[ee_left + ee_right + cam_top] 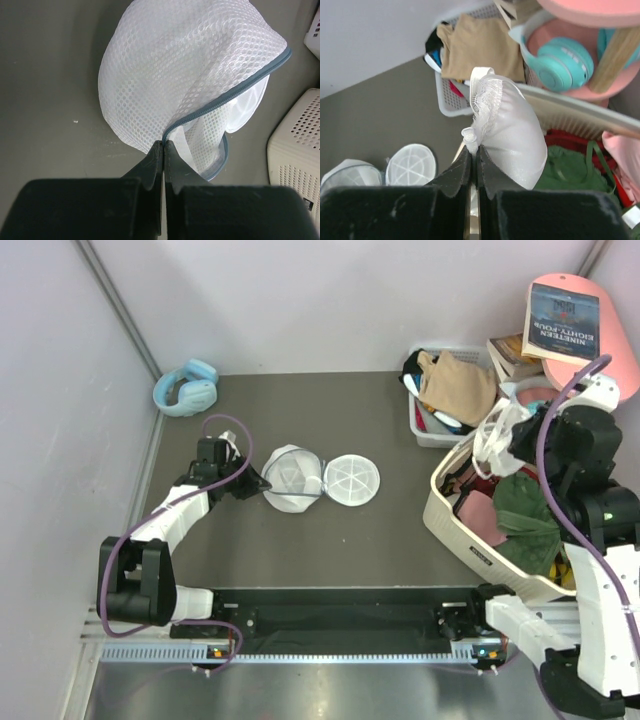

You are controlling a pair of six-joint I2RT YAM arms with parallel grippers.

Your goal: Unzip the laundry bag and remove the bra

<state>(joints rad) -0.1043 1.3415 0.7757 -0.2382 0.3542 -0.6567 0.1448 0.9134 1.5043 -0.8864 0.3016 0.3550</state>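
The laundry bag (318, 480) lies unzipped in the middle of the table, its two white mesh halves spread side by side. My left gripper (262, 483) is shut on the grey zip rim at the bag's left edge. In the left wrist view its tips (164, 145) pinch the rim and the left half of the laundry bag (185, 70) bulges up above them. My right gripper (515, 435) is over the white basket, shut on the bra (495, 440). In the right wrist view the off-white satin bra (512, 130) hangs from an edge pinched in my right gripper (474, 150). The laundry bag (411, 165) shows far below.
A big white plastic basket (462, 530) of clothes stands at the right. Behind it a grey crate (428, 430) holds a tan cloth (458, 385). Books (560, 320) and a pink tray sit at the back right. Blue headphones (187, 388) lie at the back left.
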